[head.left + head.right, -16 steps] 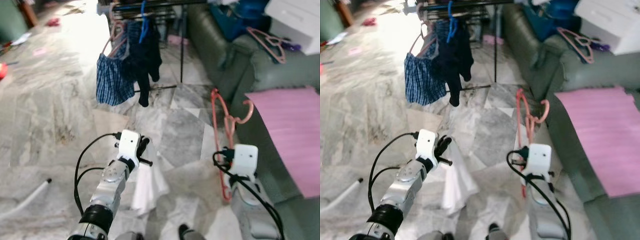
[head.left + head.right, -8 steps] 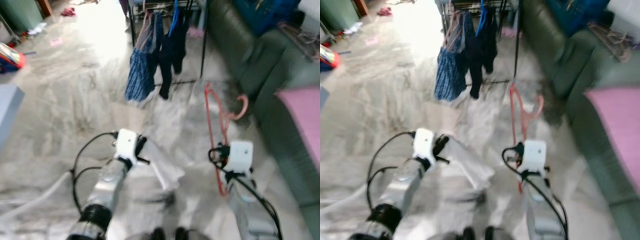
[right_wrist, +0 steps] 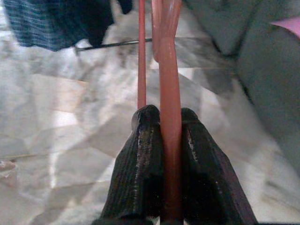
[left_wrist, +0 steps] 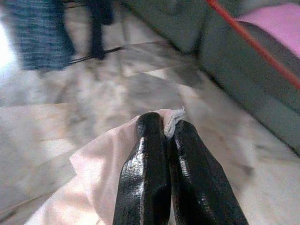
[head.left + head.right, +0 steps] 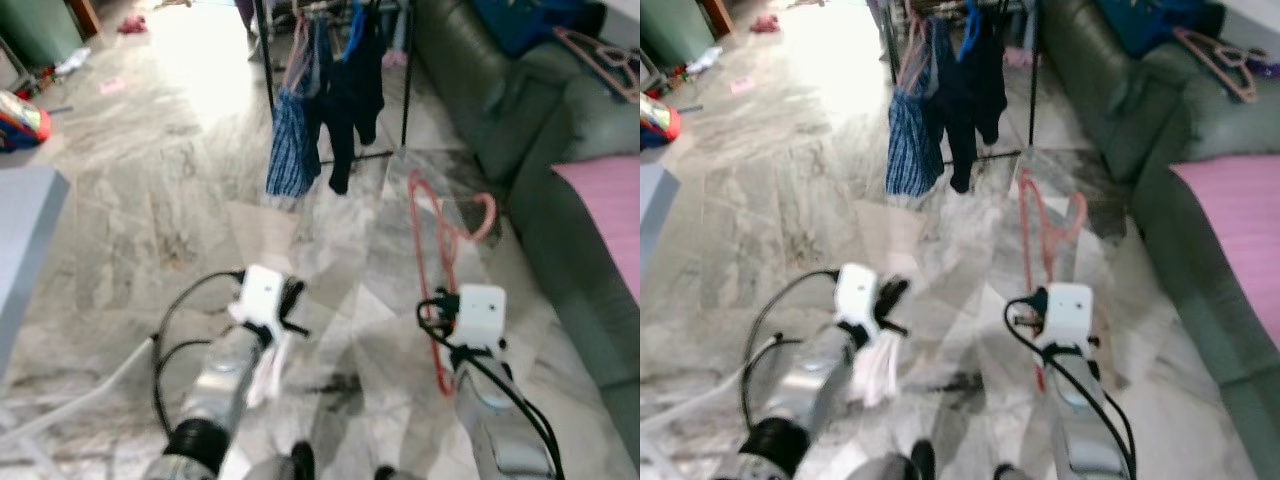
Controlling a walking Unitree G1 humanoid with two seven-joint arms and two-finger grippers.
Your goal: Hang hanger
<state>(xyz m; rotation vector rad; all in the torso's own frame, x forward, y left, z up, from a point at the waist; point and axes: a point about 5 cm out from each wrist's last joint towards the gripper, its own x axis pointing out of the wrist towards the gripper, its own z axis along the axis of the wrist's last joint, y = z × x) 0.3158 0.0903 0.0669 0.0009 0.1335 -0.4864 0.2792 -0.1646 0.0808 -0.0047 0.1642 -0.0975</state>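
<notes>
Pink hanger (image 5: 440, 240) blurred, clamped in right end effector (image 3: 161, 126).

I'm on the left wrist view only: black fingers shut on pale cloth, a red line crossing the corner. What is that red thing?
Observer: A red hanger, clamped in the right gripper and held upright.
Operator: Where's the rack from here?
Observer: The clothes rack stands ahead, carrying blue checked shorts and dark clothes.
Operator: Anything on my right?
Observer: A green sofa, with a pink mat on it.
</notes>
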